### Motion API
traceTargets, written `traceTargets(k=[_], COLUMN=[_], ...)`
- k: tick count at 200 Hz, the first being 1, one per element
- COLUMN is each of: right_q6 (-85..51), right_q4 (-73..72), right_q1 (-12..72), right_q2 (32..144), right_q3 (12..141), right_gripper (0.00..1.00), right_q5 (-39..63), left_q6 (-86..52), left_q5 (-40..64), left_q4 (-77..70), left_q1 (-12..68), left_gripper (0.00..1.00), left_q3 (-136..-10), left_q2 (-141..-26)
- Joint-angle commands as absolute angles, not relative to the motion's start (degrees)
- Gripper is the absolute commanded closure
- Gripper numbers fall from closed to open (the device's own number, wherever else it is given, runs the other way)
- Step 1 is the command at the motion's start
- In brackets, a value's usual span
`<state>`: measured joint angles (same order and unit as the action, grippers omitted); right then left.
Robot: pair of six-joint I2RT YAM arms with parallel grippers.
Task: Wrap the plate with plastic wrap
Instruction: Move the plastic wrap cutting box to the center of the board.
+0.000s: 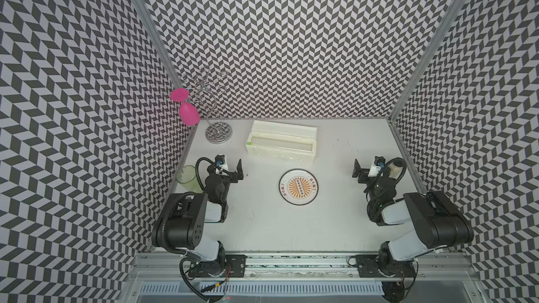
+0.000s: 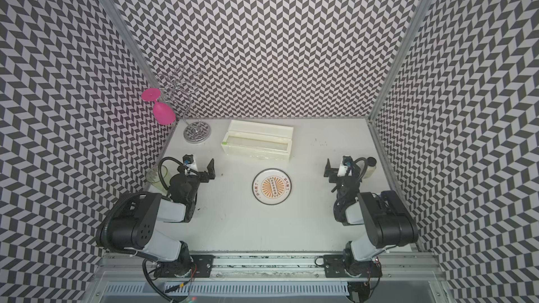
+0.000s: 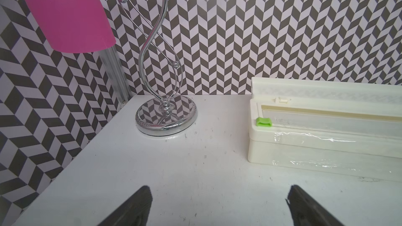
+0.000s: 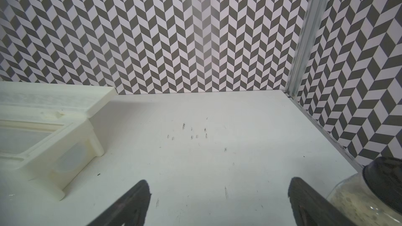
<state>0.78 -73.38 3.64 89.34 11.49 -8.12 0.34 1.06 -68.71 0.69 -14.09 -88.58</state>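
Observation:
The plate lies flat in the middle of the white table, white with an orange sunburst centre, and nothing covers it. The plastic wrap hangs as a glossy clear film over the front of the cream dispenser box behind the plate. My left gripper hovers open to the left of the plate, empty and facing the back wall. On the plate's right my right gripper is open too, with only bare table between its fingers.
A chrome wire rack stands at the back left with a pink glass hanging from it. A green cup sits beside my left arm. A dark-lidded jar stands close to my right gripper. Patterned walls enclose three sides.

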Motion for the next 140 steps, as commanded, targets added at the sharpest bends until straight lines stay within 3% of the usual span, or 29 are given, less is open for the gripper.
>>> traceTargets(k=[1,102,140], right_q6=[0.0,-0.07,-0.01], right_q4=[-78.05,-78.09,-78.22], right_q1=[3.46,3.42,3.27], right_q2=[90.04,90.0,89.93], right_q3=[12.25,12.29,12.25], right_gripper=[0.01,0.01,0.01], right_q5=[-8.59,-8.61,-8.18], left_q6=[0.25,0.0,-0.52], left_q5=[0.53,1.3,6.12], left_q4=[-70.9,-71.06,-72.22], left_q1=[0.0,-0.35,-2.56], left_gripper=[0.01,0.01,0.01], left_q3=[-15.2,-15.12,-14.71], left_q2=[-89.07,-89.06,-89.32])
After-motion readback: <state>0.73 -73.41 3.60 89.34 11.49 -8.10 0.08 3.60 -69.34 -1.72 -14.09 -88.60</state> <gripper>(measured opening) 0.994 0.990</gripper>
